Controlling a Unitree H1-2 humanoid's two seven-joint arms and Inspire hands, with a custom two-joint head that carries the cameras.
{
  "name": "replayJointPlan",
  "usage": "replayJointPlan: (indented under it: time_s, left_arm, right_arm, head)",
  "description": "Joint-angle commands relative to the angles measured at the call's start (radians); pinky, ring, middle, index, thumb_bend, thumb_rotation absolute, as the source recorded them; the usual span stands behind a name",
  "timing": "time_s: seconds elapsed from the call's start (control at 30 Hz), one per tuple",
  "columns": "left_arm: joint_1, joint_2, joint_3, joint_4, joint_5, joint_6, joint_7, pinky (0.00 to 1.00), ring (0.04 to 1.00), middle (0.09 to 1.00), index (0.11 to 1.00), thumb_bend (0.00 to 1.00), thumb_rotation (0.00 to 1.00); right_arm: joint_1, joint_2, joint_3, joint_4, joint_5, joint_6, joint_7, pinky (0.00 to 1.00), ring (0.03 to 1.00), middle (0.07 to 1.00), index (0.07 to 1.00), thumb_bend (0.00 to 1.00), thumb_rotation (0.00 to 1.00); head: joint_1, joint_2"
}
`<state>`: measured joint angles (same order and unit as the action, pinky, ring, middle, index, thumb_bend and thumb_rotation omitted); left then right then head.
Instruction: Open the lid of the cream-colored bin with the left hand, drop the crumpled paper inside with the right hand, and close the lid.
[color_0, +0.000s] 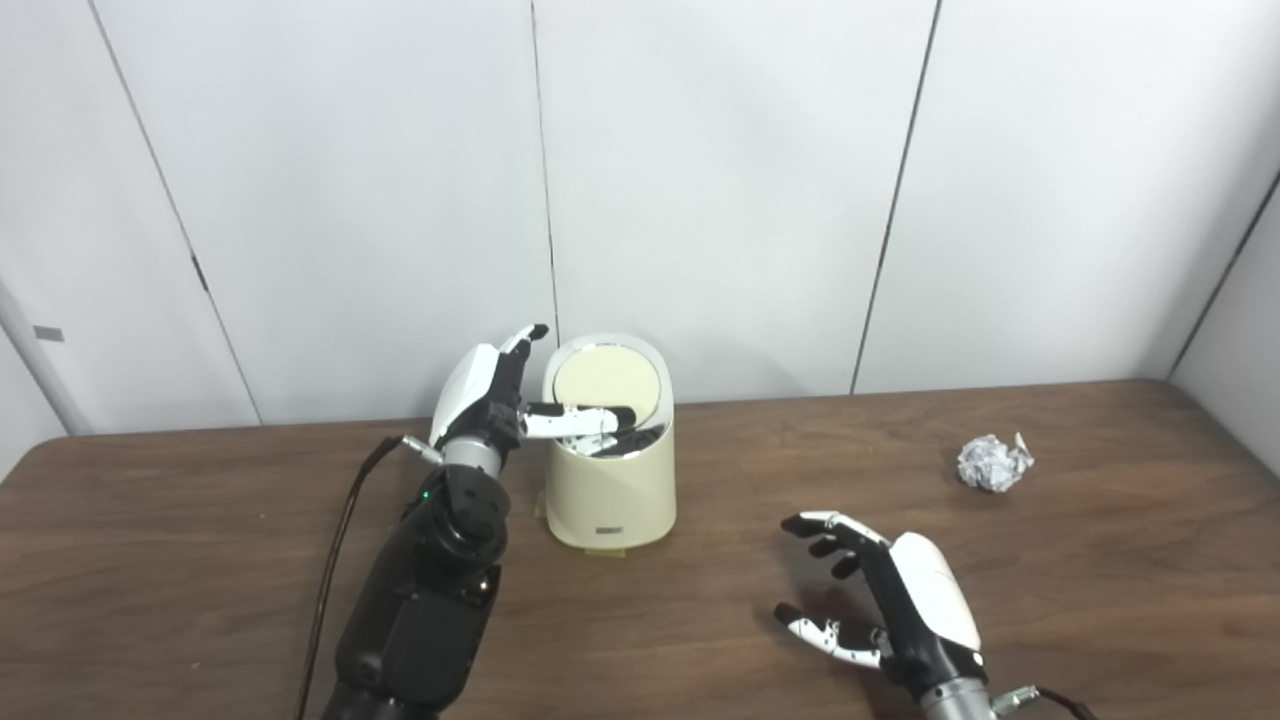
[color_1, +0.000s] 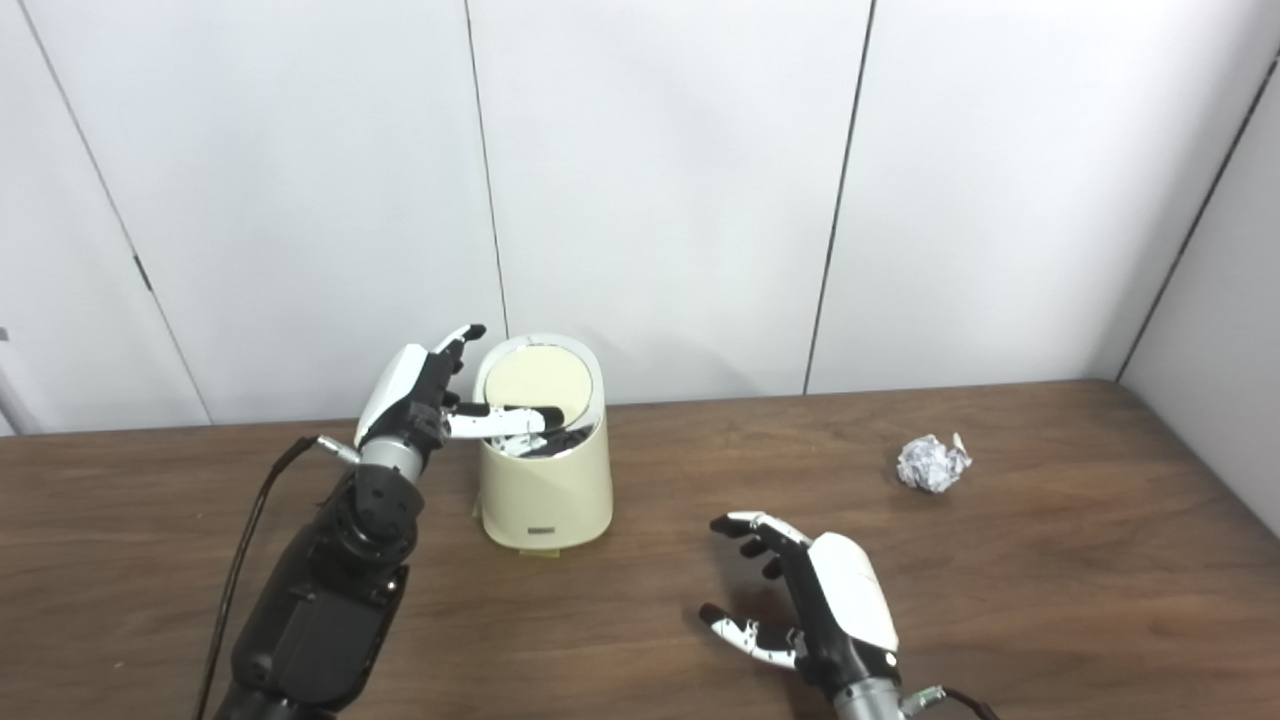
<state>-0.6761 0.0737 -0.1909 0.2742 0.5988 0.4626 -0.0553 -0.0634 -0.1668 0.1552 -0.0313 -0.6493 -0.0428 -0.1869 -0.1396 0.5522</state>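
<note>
At the desk's (color_0: 700, 620) back edge we see the cream-colored bin (color_0: 610, 490), lid (color_0: 608, 378) still shut; its inside is out of view. Our left hand (color_0: 490, 395) reaches over the rim, fingers spread. The crumpled paper (color_0: 993, 463) lies far right, well apart from our right hand (color_0: 890, 600), fingers loosely apart and empty.

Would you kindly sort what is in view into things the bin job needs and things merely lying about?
Needed: cream-colored bin, its lid, crumpled paper, left hand, right hand.
Lying about: nothing.

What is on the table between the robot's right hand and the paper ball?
Nothing: only bare brown table lies between the right hand and the crumpled paper, in both views.
</note>
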Motion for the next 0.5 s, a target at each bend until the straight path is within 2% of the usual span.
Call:
replayJointPlan:
  time_s: [0.0,0.17,0.23,0.27,0.33,0.37,0.4,0.47]
  left_arm:
    - [-0.057,0.044,-0.049,-0.001,0.077,-0.01,0.028,0.85,0.963,0.982,0.97,0.97,0.03]
    - [-0.07,0.1,-0.16,0.005,0.237,0.006,0.032,0.87,0.974,0.975,0.958,0.97,0.0]
    - [-0.07,0.117,-0.191,0.002,0.292,0.006,0.03,0.89,0.991,0.981,0.968,0.84,0.0]
    - [-0.068,0.12,-0.2,0.003,0.309,0.006,0.035,0.9,0.993,0.981,0.969,0.82,0.0]
    - [-0.064,0.122,-0.206,0.002,0.329,0.005,0.038,0.89,0.998,0.986,0.975,0.66,0.0]
    - [-0.062,0.123,-0.209,-0.001,0.336,0.004,0.039,0.89,0.999,0.987,0.976,0.63,0.0]
    - [-0.06,0.124,-0.212,-0.002,0.341,0.003,0.04,0.89,0.996,0.982,0.971,0.62,0.0]
    - [-0.058,0.125,-0.214,-0.005,0.343,0.002,0.041,0.88,0.99,0.975,0.964,0.67,0.0]
  right_arm:
    - [0.006,0.021,0.008,-0.007,0.011,-0.01,-0.007,0.53,0.663,0.728,0.706,0.34,0.06]
    - [0.006,0.023,0.007,-0.011,0.015,-0.006,-0.004,0.53,0.66,0.731,0.708,0.34,0.05]
    - [0.005,0.021,0.009,-0.007,0.009,-0.013,-0.01,0.52,0.648,0.725,0.703,0.34,0.04]
    - [0.005,0.02,0.009,-0.007,0.009,-0.012,-0.009,0.52,0.647,0.724,0.703,0.34,0.04]
    - [0.006,0.02,0.009,-0.008,0.011,-0.011,-0.006,0.54,0.664,0.725,0.703,0.34,0.05]
    - [0.006,0.02,0.009,-0.007,0.011,-0.012,-0.008,0.55,0.667,0.725,0.703,0.34,0.05]
    - [0.006,0.02,0.009,-0.007,0.009,-0.011,-0.008,0.54,0.665,0.723,0.702,0.34,0.05]
    - [0.006,0.021,0.01,-0.009,0.005,-0.006,-0.008,0.55,0.666,0.722,0.702,0.34,0.06]
  head:
    - [0.001,0.001]
    - [0.002,0.003]
    - [0.002,0.003]
    - [0.002,0.003]
    - [0.002,0.004]
    - [0.003,0.004]
    - [0.003,0.004]
    - [0.003,0.004]
